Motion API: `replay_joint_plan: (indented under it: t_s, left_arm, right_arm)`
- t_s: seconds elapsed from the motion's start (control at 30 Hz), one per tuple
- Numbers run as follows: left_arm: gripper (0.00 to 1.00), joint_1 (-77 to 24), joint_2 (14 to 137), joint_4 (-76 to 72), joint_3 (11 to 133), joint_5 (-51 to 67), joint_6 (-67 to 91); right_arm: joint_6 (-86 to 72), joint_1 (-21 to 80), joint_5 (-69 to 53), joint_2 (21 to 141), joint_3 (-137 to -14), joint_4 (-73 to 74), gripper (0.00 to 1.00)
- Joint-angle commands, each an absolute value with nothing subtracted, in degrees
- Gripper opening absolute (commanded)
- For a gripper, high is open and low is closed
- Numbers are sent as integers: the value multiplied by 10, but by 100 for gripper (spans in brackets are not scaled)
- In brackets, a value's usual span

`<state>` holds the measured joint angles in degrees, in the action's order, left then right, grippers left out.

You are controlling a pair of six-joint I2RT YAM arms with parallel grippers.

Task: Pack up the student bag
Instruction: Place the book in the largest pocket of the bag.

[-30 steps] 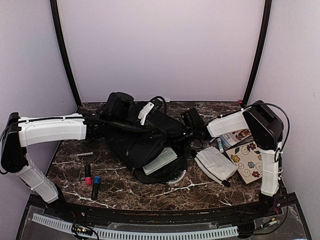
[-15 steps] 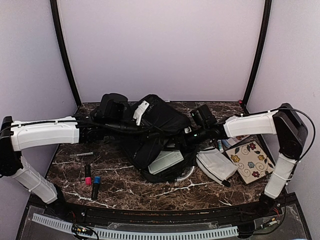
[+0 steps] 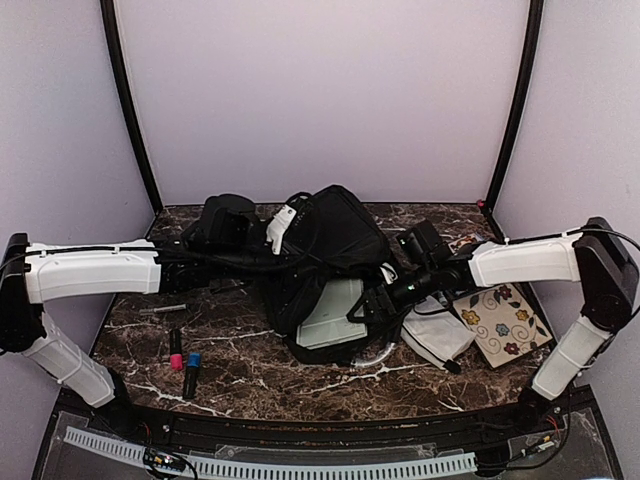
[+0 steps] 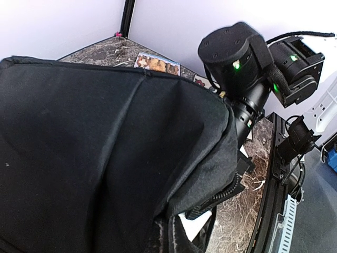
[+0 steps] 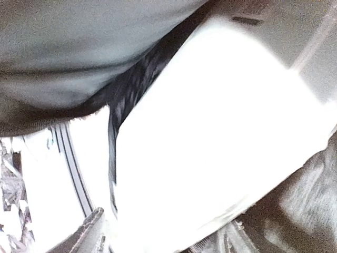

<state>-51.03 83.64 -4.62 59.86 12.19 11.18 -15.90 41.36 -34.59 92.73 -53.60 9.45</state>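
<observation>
Blurred close-up: a pale flat case (image 5: 221,132) fills most of the view. Black bag (image 5: 79,58) fabric overlaps the case's upper left. Under the case, the gripper (image 5: 160,240) fingertips stand wide apart; grip unclear.

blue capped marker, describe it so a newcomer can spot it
Start at the big black student bag in the centre, then look left of it and nearer the camera. Two dark markers lie side by side there; the blue capped marker is the right-hand one, its neighbour the pink capped marker.
</observation>
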Motion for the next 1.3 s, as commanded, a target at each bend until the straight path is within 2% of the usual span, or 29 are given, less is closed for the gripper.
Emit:
replay_joint_plan:
  t_s: [0.0, 0.03, 0.13, 0.23, 0.27, 0.37, 0.4, 0.5, 0.6, 0.73, 0.87, 0.97, 1.07, 1.13, 1.27]
  left_arm:
    - [0, -499, 799, -101, 592, 91, 125]
    - [0, -499, 800, -98, 597, 100, 127]
    - [0, -500, 805, -94, 610, 115, 136]
    - [0, -500, 806, -98, 607, 100, 141]
    - [0, -500, 806, -100, 605, 93, 142]
    - [0, -500, 802, -118, 599, 82, 147]
    - [0, -500, 798, -130, 595, 83, 150]
    - [0, -500, 788, -151, 588, 72, 151]
    - [0, -499, 789, -136, 593, 54, 139]
    - [0, -499, 800, -106, 598, 50, 135]
    - [0, -499, 807, -94, 596, 44, 138]
    - [0, -499, 807, -96, 593, 40, 138]
    - [0, -499, 806, -95, 591, 38, 135]
    - [0, -499, 806, -91, 590, 41, 134]
    - [0, -499, 812, -87, 589, 54, 139]
  right_arm:
    - [-55, 431, -388, 903, -524, 98, 51]
    - [-47, 431, -379, 896, -524, 99, 43]
    - [-46, 434, -370, 885, -533, 97, 41]
    - [-34, 445, -348, 892, -544, 122, 25]
    - [-22, 451, -345, 892, -547, 140, 24]
    - [34, 482, -313, 886, -554, 183, 43]
    - [54, 493, -304, 887, -557, 197, 47]
    - [85, 510, -273, 888, -559, 218, 52]
    - [98, 510, -264, 877, -566, 226, 62]
    - [118, 510, -241, 854, -579, 250, 69]
    - [172, 516, -229, 833, -603, 316, 72]
    - [248, 519, -298, 840, -635, 417, 72]
    - [281, 521, -352, 808, -609, 435, 72]
    - [275, 526, -338, 786, -588, 407, 67]
    - [275, 545, -235, 784, -593, 358, 55]
